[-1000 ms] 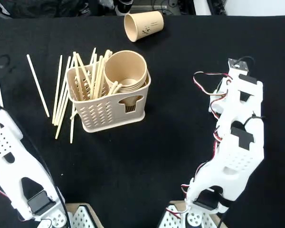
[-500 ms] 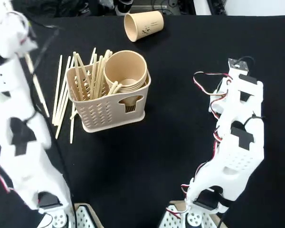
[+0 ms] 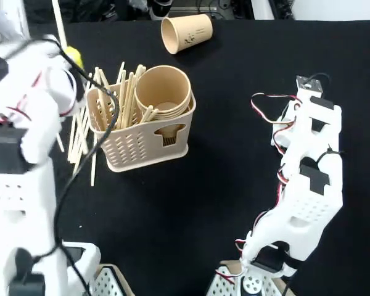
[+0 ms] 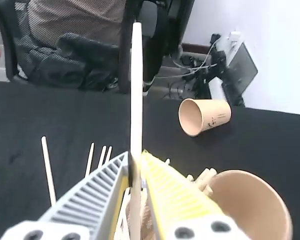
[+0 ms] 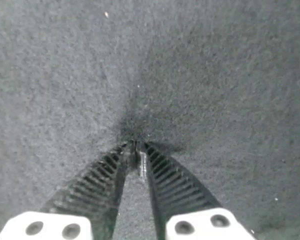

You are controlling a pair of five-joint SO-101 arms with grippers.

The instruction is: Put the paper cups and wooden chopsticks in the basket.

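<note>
My left gripper [image 4: 135, 161] is shut on one wooden chopstick [image 4: 136, 95], which stands up out of the jaws. In the high view that gripper [image 3: 69, 54] hangs above the table just left of the beige basket [image 3: 145, 145], with the held chopstick [image 3: 59, 24] pointing away. The basket holds several chopsticks [image 3: 120, 92] and stacked paper cups [image 3: 163, 89]. Another paper cup [image 3: 186, 32] lies on its side at the far edge, also seen from the left wrist [image 4: 203, 116]. More chopsticks [image 3: 80, 139] lie on the cloth left of the basket. My right gripper [image 5: 137, 150] is shut, tips down on the black cloth.
The right arm [image 3: 308, 179] sits folded on the right side of the table, well apart from the basket. Black cloth [image 3: 222, 123] covers the table between basket and right arm. A chair and cables stand beyond the far edge.
The left arm rose from the lower left, swept along the table's left side, and now holds a chopstick up beside the basket. The right arm stayed still.
</note>
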